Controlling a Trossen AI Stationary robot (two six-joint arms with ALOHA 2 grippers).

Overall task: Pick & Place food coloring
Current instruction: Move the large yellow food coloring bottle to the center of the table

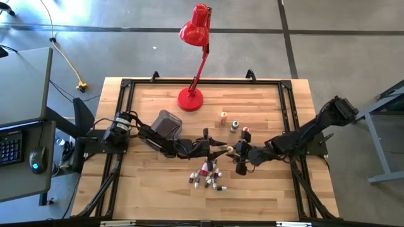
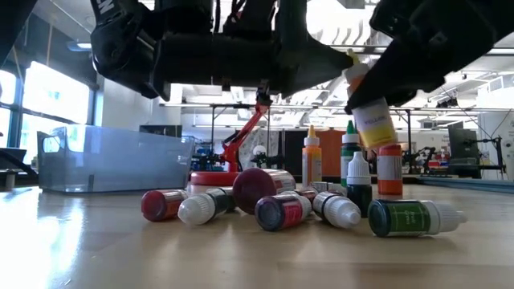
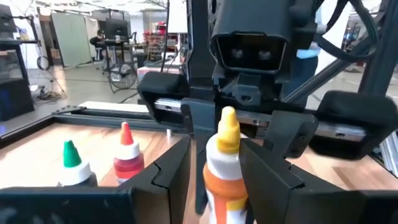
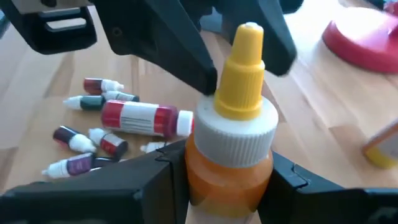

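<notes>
We are right at centre frame in the high view, where both arms meet above the pile of food coloring. The right gripper (image 4: 227, 180) is clamped around an orange bottle (image 4: 230, 149), one finger on each side of its body. Its long axis runs roughly across the fingers, the yellow cap (image 4: 244, 74) pointing mostly up and a little toward the left gripper (image 3: 214, 168).

In the low view we see that same bottle up in the air, upper right of frame, label tilted, cap leaning up and to the left. From the left wrist camera it sits between the left gripper's two fingers, which stand spread on either side of it; we cannot tell whether they touch it.

Below, in the lower middle of the low view, most of the loose bottles (image 2: 281, 210) lie on their sides on the wooden table (image 1: 151, 189), caps mostly to the right. Behind them three bottles (image 2: 391, 168) stand upright. The grey tub (image 1: 166, 122) sits left of centre in the high view, the red lamp (image 1: 192, 57) above it.
</notes>
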